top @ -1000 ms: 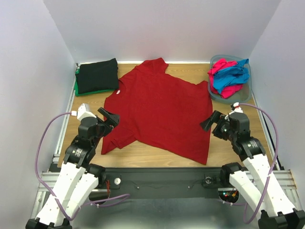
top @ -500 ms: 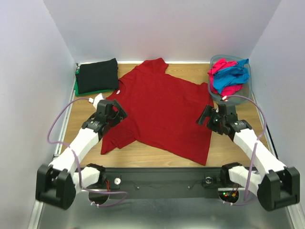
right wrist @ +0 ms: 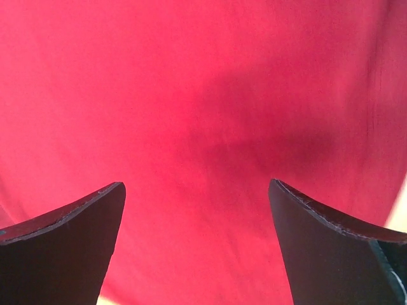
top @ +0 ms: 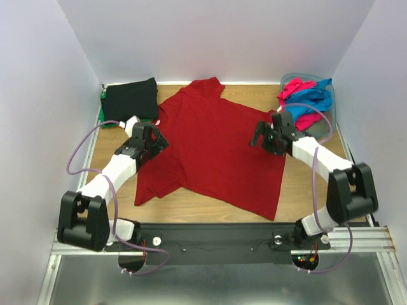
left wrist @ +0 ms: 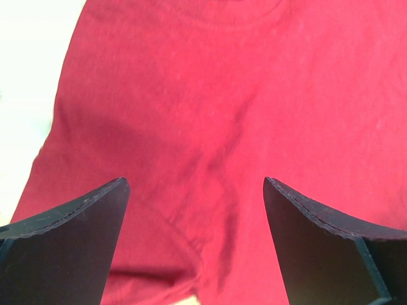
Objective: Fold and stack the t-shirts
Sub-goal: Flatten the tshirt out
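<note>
A dark red t-shirt (top: 213, 152) lies spread flat on the wooden table, collar toward the left. My left gripper (top: 154, 141) is open just above its left sleeve; in the left wrist view the red cloth (left wrist: 203, 108) fills the gap between the jaws (left wrist: 194, 190). My right gripper (top: 259, 136) is open above the shirt's hem end; red cloth (right wrist: 203, 95) fills the right wrist view, gripper (right wrist: 197, 190) empty. A folded black shirt (top: 130, 100) lies on a green one (top: 103, 113) at the back left. Bright pink (top: 294, 87) and blue (top: 311, 98) shirts lie crumpled in the tub.
A grey-blue plastic tub (top: 286, 124) stands at the back right corner. White walls close in the table on three sides. Bare wood (top: 305, 184) shows right of the shirt and along the front edge (top: 191, 203).
Both arms have stretched forward from the near edge: the left gripper moved up onto the left sleeve, the right gripper moved up and left over the hem end. The shirt has not moved.
</note>
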You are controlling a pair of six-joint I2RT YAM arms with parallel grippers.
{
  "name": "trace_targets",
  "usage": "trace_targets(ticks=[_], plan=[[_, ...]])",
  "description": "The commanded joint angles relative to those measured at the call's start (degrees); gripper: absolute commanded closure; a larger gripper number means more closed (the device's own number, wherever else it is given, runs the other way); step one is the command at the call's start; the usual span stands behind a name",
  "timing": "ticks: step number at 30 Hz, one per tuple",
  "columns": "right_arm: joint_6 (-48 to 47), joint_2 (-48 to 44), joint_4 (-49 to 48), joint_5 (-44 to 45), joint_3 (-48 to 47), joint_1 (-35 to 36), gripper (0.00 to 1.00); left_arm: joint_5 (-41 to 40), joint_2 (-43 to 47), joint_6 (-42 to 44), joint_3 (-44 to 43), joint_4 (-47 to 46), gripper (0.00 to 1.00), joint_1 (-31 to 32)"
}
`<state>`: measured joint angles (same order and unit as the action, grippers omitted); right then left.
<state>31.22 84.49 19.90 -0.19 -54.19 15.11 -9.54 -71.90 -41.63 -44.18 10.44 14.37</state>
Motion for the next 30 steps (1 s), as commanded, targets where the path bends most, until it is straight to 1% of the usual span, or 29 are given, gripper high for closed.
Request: trace_targets(ticks=[1, 3, 4, 7, 10, 12, 14, 18, 21, 24, 30], plan=[[-2.13, 7.78, -4.17, 4.84, -9.77, 0.18, 0.0, -0.31, -4.63, 1.9, -3.8, -4.1, 0.02, -1.62], [-2.92, 11.47, -4.17, 6.42, -13.29, 0.18, 0.0, 0.75, -6.84, 2.43, -4.41, -4.37, 0.02, -2.33], [-4.31, 15.66, -4.08, 7.64, -17.31, 0.18, 0.0, 1.01, -7.98, 2.51, -4.59, -4.37, 0.02, -2.42], [-6.08, 23.06, -3.99, 9.68, -24.17, 0.18, 0.0, 1.89, -11.94, 2.43, -3.72, -4.9, 0.02, -2.51], [-8.54, 28.43, -3.73, 9.94, -29.64, 0.18, 0.0, 1.54, -13.26, 2.08, -2.75, -4.37, 0.02, -2.51], [-9.6, 33.27, -3.82, 10.12, -34.82, 0.18, 0.0, 0.75, -13.27, 0.94, -0.56, -3.93, 0.01, -2.51], [-11.88, 38.0, -3.55, 8.55, -40.08, 0.18, 0.0, 1.62, -12.74, -0.38, 2.24, -4.28, 0.02, -2.42], [-12.85, 44.86, -2.94, 6.17, -47.03, 0.09, 0.0, 4.17, -11.25, -2.74, 6.46, -4.46, 0.02, -2.42], [-13.99, 47.95, -2.68, 4.23, -50.82, 0.18, 0.0, 5.85, -8.79, -5.21, 9.8, -4.55, 0.02, -1.81], [-16.09, 52.43, -2.59, 4.32, -55.12, 0.18, 0.0, 4.89, -4.67, -8.55, 12.27, -3.15, 0.02, -0.23], [-19.88, 56.92, -2.5, 5.63, -61.46, 0.09, 0.0, 4.53, 1.4, -13.65, 15.97, -1.91, 0.02, 3.64]])
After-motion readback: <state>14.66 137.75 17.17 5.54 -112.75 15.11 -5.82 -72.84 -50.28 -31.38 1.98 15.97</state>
